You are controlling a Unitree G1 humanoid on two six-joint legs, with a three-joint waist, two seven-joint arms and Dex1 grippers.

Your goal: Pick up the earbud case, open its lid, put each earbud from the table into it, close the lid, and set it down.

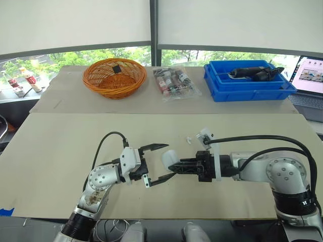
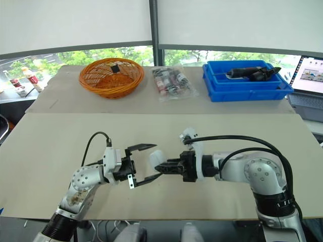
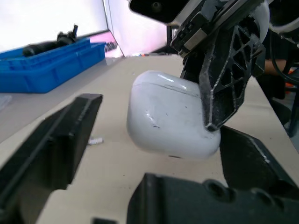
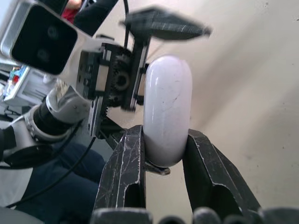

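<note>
White plastic case [image 1: 169, 157], lid shut, is hanging just above the table [image 1: 65, 151], near the front middle. I'm holding it by one end in my right gripper [image 1: 175, 165], and the rest is sticking out free toward my left.

Risks, as I'm judging them: the shell is smooth and rounded and the right grip is only covering a small patch. If the left closes off-centre or shoves sideways, the case could twist out and drop. If the left clamps across the lid seam, it is pinning the lid shut instead of freeing it. The two grippers are also working very close together, so a sloppy approach could knock finger into finger.

Right fingers [image 4: 125, 168] are squeezing both flat faces of the case and gripping firm. My left gripper [image 1: 165, 161] is carrying nothing. Its fingers [image 3: 56, 144] are spread wide, one above the free end and one below, and neither is touching the case as far as I can tell.

A small white bit [image 1: 187, 139], likely an earbud, is lying on the table just beyond the grippers. A dropped case could send it skittering.

A basket [image 1: 114, 75] and a blue bin [image 1: 247, 83] are sitting well apart at the far edge.
</note>
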